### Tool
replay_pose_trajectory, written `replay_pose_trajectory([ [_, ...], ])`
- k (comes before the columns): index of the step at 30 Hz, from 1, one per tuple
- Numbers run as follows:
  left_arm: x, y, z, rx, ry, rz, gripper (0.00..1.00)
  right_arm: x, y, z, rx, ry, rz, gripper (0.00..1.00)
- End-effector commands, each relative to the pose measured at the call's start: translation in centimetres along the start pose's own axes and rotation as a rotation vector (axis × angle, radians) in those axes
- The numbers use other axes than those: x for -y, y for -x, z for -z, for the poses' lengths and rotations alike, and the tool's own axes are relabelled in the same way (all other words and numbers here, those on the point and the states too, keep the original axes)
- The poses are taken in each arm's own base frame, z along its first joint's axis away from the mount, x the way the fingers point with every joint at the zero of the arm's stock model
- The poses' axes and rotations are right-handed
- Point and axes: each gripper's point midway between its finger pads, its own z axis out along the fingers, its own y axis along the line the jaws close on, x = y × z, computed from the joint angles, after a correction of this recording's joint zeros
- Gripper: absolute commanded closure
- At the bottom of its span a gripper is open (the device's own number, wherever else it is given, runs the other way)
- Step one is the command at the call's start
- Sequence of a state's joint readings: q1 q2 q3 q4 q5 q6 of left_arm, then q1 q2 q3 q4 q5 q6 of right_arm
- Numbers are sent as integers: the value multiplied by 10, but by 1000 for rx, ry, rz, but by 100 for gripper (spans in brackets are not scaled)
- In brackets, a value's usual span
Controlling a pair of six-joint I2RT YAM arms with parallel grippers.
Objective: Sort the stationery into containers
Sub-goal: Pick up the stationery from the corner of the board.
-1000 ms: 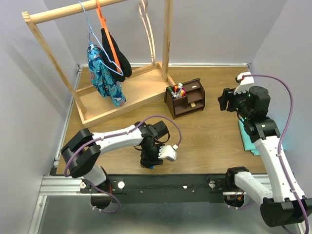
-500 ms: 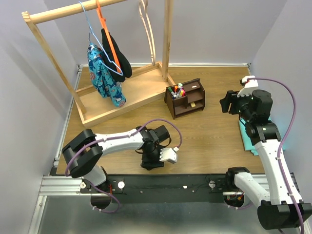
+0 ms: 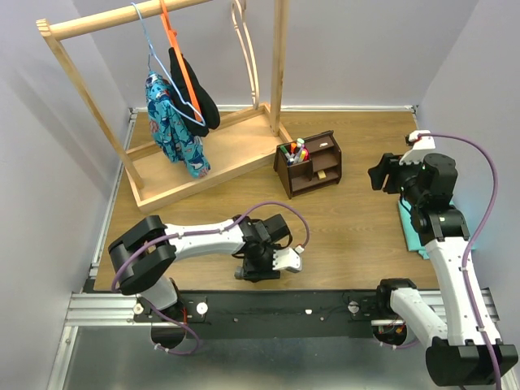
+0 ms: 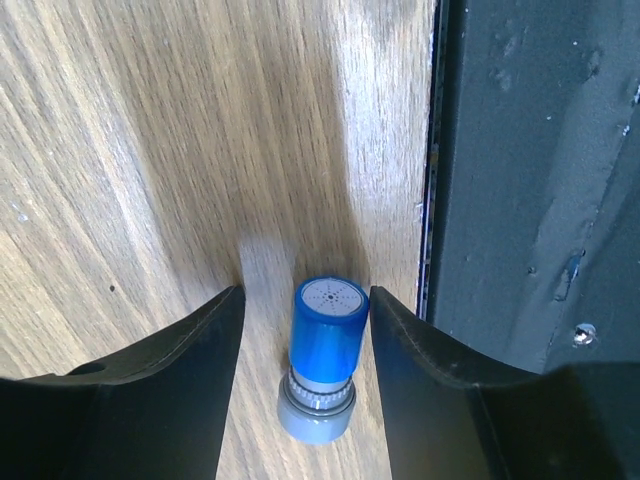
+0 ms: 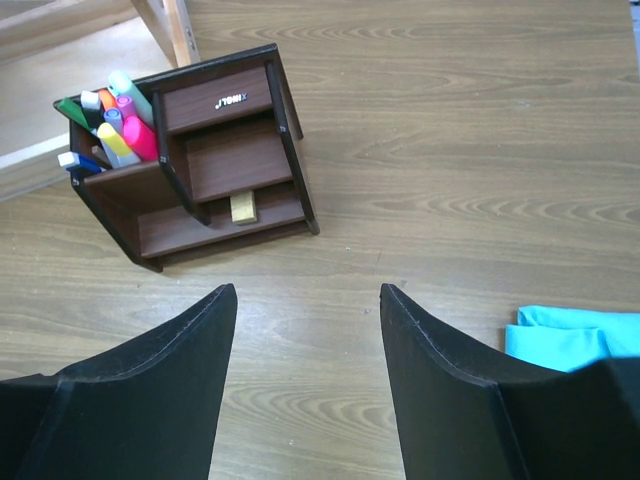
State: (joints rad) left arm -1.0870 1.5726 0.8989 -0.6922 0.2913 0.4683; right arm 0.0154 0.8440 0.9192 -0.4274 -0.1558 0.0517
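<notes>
Close against the near edge of the table [image 4: 150, 150], just beside the black rail [image 4: 530, 150], sits the short blue cylinder [image 4: 325, 365] with its grey base. It appears to stand upright with the dotted blue end on top, though we cannot be sure.

Our left gripper [image 4: 304, 300] is lowered around it with the jaws apart. The finger on the rail side [image 4: 420, 380] looks to be touching the cap or just beside it, while a strip of bare wood shows on the other side.

We judge this to be the grasp, not yet closed. To do it well, we first shift a little so the cylinder sits midway. Otherwise one finger will shove it, and so small and round a body may tip or roll towards the rail. We close on the blue barrel and lift straight up before swinging away.

Well apart across the table, the dark brown organiser [image 5: 228, 160] holds markers [image 5: 115, 120] in its corner compartment and a tan cube [image 5: 243, 207] in a lower slot. One of its open slots seems a likely home for the cylinder.

Our right gripper [image 5: 307, 300] hovers above the wood near the organiser, fingers spread and holding nothing. A cyan cloth [image 5: 570, 335] lies beside it.
</notes>
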Motion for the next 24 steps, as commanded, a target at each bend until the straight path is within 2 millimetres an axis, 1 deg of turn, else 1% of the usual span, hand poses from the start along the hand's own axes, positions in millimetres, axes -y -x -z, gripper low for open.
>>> replay_pose_trajectory([
  [1,2,-8,-13,-36,15,2,41,-2,-14,4,-23,12,-27,33],
  [3,2,-9,-15,-42,17,2,43,-2,-19,5,-31,15,-33,33],
  [11,2,-24,-15,-89,34,-17,48,-3,-21,5,-28,18,-40,33],
  [14,5,-30,-15,-103,20,-40,57,-4,-21,4,-29,24,-43,33],
  [15,5,-28,-14,-100,18,-48,65,-4,-22,4,-30,24,-43,33],
  [17,7,-30,-10,-118,0,-61,76,-4,-22,4,-32,22,-43,33],
  [18,6,-20,-4,-99,0,-73,82,-3,-22,4,-33,18,-39,33],
  [20,7,-12,8,-98,-9,-80,85,-1,-19,4,-29,10,-35,33],
  [21,1,10,21,-47,12,-103,88,0,-17,4,-27,3,-35,33],
  [23,0,27,36,-15,13,-111,90,0,-16,4,-27,-1,-35,33],
  [24,-7,53,52,45,41,-130,92,1,-16,4,-28,-4,-37,33],
])
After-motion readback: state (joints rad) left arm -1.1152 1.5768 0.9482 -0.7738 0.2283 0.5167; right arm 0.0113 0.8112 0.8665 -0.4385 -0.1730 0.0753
